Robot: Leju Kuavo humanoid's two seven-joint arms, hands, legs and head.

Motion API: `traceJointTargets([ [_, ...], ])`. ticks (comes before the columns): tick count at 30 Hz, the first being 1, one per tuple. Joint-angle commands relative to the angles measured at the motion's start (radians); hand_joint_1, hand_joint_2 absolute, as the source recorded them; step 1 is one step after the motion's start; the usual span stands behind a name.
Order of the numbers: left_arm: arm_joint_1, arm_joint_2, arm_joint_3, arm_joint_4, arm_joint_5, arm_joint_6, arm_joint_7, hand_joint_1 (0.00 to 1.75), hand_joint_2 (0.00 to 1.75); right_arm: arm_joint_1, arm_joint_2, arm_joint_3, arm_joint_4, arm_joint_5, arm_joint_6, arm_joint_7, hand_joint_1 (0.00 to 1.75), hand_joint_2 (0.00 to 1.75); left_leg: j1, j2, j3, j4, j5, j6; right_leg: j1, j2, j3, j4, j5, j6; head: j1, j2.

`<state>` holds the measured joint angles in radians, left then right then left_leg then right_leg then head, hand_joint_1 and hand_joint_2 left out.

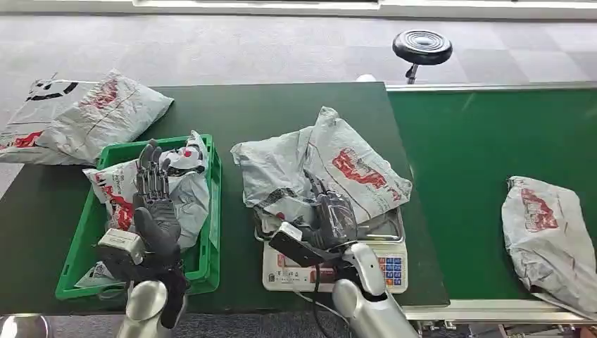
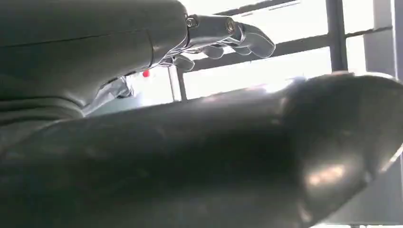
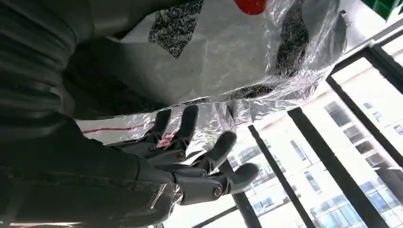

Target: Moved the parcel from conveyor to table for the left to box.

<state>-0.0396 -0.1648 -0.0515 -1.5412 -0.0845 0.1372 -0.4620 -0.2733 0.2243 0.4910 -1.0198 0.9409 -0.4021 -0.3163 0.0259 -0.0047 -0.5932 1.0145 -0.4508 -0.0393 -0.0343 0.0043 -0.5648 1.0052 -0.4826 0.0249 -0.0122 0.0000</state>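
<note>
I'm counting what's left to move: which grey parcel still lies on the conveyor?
The grey parcel at far right, alone on the bright green belt. The others lie on the scale, in the green crate and on the table's far-left corner.

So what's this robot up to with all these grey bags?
It is sorting parcels. Its right hand rests on a grey parcel lying on a scale on the dark green table, fingers spread against the plastic. Its left hand hovers open over a green crate that already holds a parcel. Another parcel waits on the conveyor to the right, and two more lie at the table's far left corner.
</note>
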Motion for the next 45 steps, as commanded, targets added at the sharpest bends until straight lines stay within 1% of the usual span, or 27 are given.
traceJointTargets([
  [1,0.001,0.037,-0.100,-0.052,-0.157,0.127,-0.030,0.00,0.00,0.156,-0.127,-0.090,-0.364,-0.110,0.033,-0.057,0.00,1.75,0.000,-0.004,-0.001,0.000,0.000,0.002,0.000,-0.005,0.001,-0.001,-0.001,-0.001,0.000,0.000],
  [4,-0.016,0.054,-0.129,-0.050,-0.188,0.100,0.001,0.00,0.00,0.198,-0.131,-0.107,-0.455,-0.107,0.036,-0.064,0.00,1.75,0.000,-0.005,-0.002,0.000,0.001,0.003,0.001,-0.007,0.001,-0.001,-0.001,-0.002,0.000,0.000],
  [6,-0.025,0.067,-0.160,-0.046,-0.233,0.068,-0.012,0.00,0.00,0.240,-0.129,-0.131,-0.516,-0.119,0.024,-0.078,0.00,1.75,0.000,-0.005,-0.002,-0.001,0.001,0.003,0.000,-0.006,0.000,-0.002,0.000,-0.003,0.000,0.000],
  [7,-0.032,0.063,-0.170,-0.040,-0.268,0.060,0.007,0.00,0.00,0.282,-0.135,-0.151,-0.565,-0.132,0.012,-0.097,0.00,1.75,-0.001,-0.004,-0.002,-0.001,0.000,0.003,0.000,-0.005,-0.001,-0.001,-0.001,-0.002,0.000,0.000],
  [9,-0.050,0.055,-0.187,-0.027,-0.337,0.085,0.019,0.00,0.00,0.356,-0.143,-0.192,-0.641,-0.130,-0.027,-0.115,0.00,1.75,0.000,-0.006,-0.003,-0.001,0.001,0.003,0.000,-0.008,-0.001,-0.001,-0.001,-0.002,0.000,0.000],
  [10,-0.067,0.050,-0.200,-0.018,-0.416,0.137,0.030,0.00,0.00,0.398,-0.145,-0.219,-0.682,-0.143,-0.050,-0.138,0.00,1.75,0.000,-0.007,-0.003,-0.001,0.000,0.002,0.000,-0.008,0.000,-0.001,-0.001,-0.002,0.000,0.000],
  [11,-0.084,0.052,-0.217,-0.010,-0.487,0.174,0.049,0.00,0.00,0.420,-0.147,-0.235,-0.706,-0.154,-0.064,-0.157,0.00,1.75,-0.001,-0.010,-0.002,-0.001,0.001,0.003,0.000,-0.012,0.001,-0.002,-0.002,-0.002,0.000,0.000],
  [14,-0.143,0.079,-0.277,0.023,-0.632,0.165,0.133,0.00,0.00,0.451,-0.156,-0.274,-0.727,-0.166,-0.103,-0.177,0.00,1.75,0.000,-0.009,-0.003,0.000,0.000,0.003,0.000,-0.010,0.001,-0.002,-0.001,-0.002,0.000,0.000],
  [15,-0.169,0.090,-0.299,0.056,-0.701,0.159,0.161,0.00,0.00,0.447,-0.158,-0.277,-0.721,-0.186,-0.115,-0.191,0.00,1.75,0.000,-0.005,-0.003,0.000,0.000,0.002,0.000,-0.007,-0.001,-0.001,-0.001,-0.001,0.000,0.000],
  [16,-0.194,0.103,-0.322,0.098,-0.750,0.126,0.197,0.00,1.75,0.443,-0.159,-0.276,-0.714,-0.206,-0.118,-0.208,0.00,1.75,0.000,-0.007,-0.002,-0.001,0.001,0.003,0.000,-0.009,0.000,-0.002,-0.001,-0.002,0.000,0.000],
  [17,-0.254,0.121,-0.366,0.215,-0.828,0.075,0.236,0.00,1.75,0.430,-0.155,-0.269,-0.696,-0.219,-0.114,-0.222,0.00,1.75,-0.001,-0.008,-0.002,-0.001,0.001,0.003,0.000,-0.009,0.001,-0.002,-0.001,-0.002,0.000,0.000],
  [18,-0.300,0.122,-0.391,0.316,-0.872,0.049,0.254,0.00,1.75,0.416,-0.151,-0.262,-0.678,-0.225,-0.105,-0.229,0.00,1.75,-0.001,-0.007,-0.002,-0.002,0.001,0.003,0.000,-0.009,0.001,-0.003,0.000,-0.002,0.000,0.000],
  [19,-0.351,0.115,-0.410,0.428,-0.897,0.026,0.265,0.00,1.75,0.403,-0.143,-0.258,-0.663,-0.228,-0.099,-0.233,0.00,1.75,-0.001,-0.009,-0.001,-0.003,0.003,0.003,0.000,-0.010,0.002,-0.004,0.001,-0.003,0.000,0.000],
  [20,-0.403,0.101,-0.419,0.550,-0.924,0.033,0.271,0.00,1.75,0.394,-0.137,-0.252,-0.650,-0.226,-0.092,-0.234,0.00,1.75,-0.001,-0.007,-0.001,-0.002,0.002,0.002,-0.001,-0.008,0.001,-0.003,0.000,-0.001,0.000,0.000],
  [22,-0.524,0.069,-0.441,0.827,-0.963,0.044,0.276,0.00,1.75,0.377,-0.125,-0.242,-0.635,-0.216,-0.082,-0.234,0.00,1.75,-0.001,-0.010,0.000,-0.004,0.004,0.003,0.000,-0.011,0.003,-0.004,0.002,-0.002,0.000,0.000],
  [23,-0.539,0.064,-0.440,0.863,-0.961,0.062,0.265,0.00,1.75,0.376,-0.125,-0.241,-0.635,-0.213,-0.083,-0.232,0.00,1.75,-0.002,-0.007,0.001,-0.002,0.003,0.003,-0.001,-0.008,0.002,-0.003,0.001,-0.001,0.000,0.000],
  [24,-0.551,0.059,-0.439,0.895,-0.957,0.078,0.255,0.00,1.75,0.375,-0.124,-0.239,-0.635,-0.211,-0.084,-0.230,0.00,1.75,-0.001,-0.009,0.000,-0.004,0.005,0.003,0.000,-0.010,0.003,-0.005,0.003,-0.002,0.000,0.000],
  [27,-0.551,0.059,-0.439,0.895,-0.957,0.078,0.255,0.00,1.75,0.375,-0.124,-0.239,-0.635,-0.211,-0.084,-0.230,0.00,1.75,-0.001,-0.002,0.000,-0.001,0.004,0.002,0.000,-0.003,0.000,-0.002,0.005,-0.001,0.000,0.000],
  [29,-0.550,0.059,-0.438,0.895,-0.963,0.056,0.264,0.00,1.75,0.379,-0.127,-0.241,-0.640,-0.215,-0.073,-0.228,0.00,1.75,-0.001,0.001,-0.001,-0.002,0.005,0.003,0.000,-0.001,-0.001,-0.002,0.006,-0.003,0.000,0.000],
  [31,-0.557,0.056,-0.434,0.919,-0.967,0.048,0.273,0.00,1.75,0.376,-0.123,-0.241,-0.637,-0.216,-0.073,-0.228,0.00,1.75,-0.001,0.002,-0.001,0.000,0.004,0.002,0.000,0.000,-0.002,-0.001,0.005,-0.001,0.000,0.000],
  [32,-0.566,0.054,-0.437,0.941,-0.966,0.032,0.273,0.00,1.75,0.375,-0.124,-0.239,-0.635,-0.214,-0.071,-0.228,0.00,1.75,0.000,0.001,-0.001,0.000,0.004,0.002,0.000,0.000,-0.001,-0.002,0.005,-0.001,0.000,0.000],
  [34,-0.609,0.036,-0.436,1.059,-0.961,-0.041,0.280,0.00,1.75,0.360,-0.122,-0.234,-0.625,-0.208,-0.059,-0.222,0.00,1.75,-0.001,0.001,0.000,-0.002,0.004,0.004,0.000,-0.001,0.000,-0.003,0.006,-0.003,0.000,0.000],
  [35,-0.622,0.026,-0.432,1.106,-0.960,-0.049,0.284,0.00,1.75,0.350,-0.119,-0.233,-0.620,-0.207,-0.052,-0.215,0.00,1.75,0.000,0.002,-0.001,0.000,0.003,0.002,0.000,0.001,-0.002,-0.001,0.005,-0.001,0.000,0.000],
  [37,-0.640,0.009,-0.435,1.180,-0.971,-0.061,0.300,0.00,1.75,0.339,-0.114,-0.238,-0.623,-0.202,-0.048,-0.197,0.00,1.75,0.000,0.001,-0.001,-0.001,0.004,0.003,0.000,0.000,-0.001,-0.002,0.006,-0.002,0.000,0.000],
  [41,-0.636,-0.008,-0.436,1.223,-0.976,-0.085,0.318,0.00,1.75,0.352,-0.109,-0.242,-0.641,-0.193,-0.045,-0.186,0.00,1.75,0.000,0.002,0.000,-0.001,0.003,0.002,0.000,0.001,0.000,-0.002,0.006,-0.001,0.000,0.000],
  [44,-0.638,-0.010,-0.444,1.237,-0.959,-0.111,0.323,0.00,1.75,0.359,-0.097,-0.244,-0.660,-0.172,-0.032,-0.169,0.00,1.75,-0.001,0.001,0.001,-0.003,0.005,0.004,0.000,-0.001,0.003,-0.003,0.007,-0.002,0.000,0.000],
  [45,-0.636,-0.008,-0.444,1.237,-0.961,-0.112,0.323,0.00,1.75,0.360,-0.094,-0.245,-0.661,-0.168,-0.029,-0.166,0.00,1.75,-0.001,-0.001,0.002,-0.001,0.004,0.003,0.000,-0.002,0.004,-0.002,0.005,0.000,0.000,0.000],
])
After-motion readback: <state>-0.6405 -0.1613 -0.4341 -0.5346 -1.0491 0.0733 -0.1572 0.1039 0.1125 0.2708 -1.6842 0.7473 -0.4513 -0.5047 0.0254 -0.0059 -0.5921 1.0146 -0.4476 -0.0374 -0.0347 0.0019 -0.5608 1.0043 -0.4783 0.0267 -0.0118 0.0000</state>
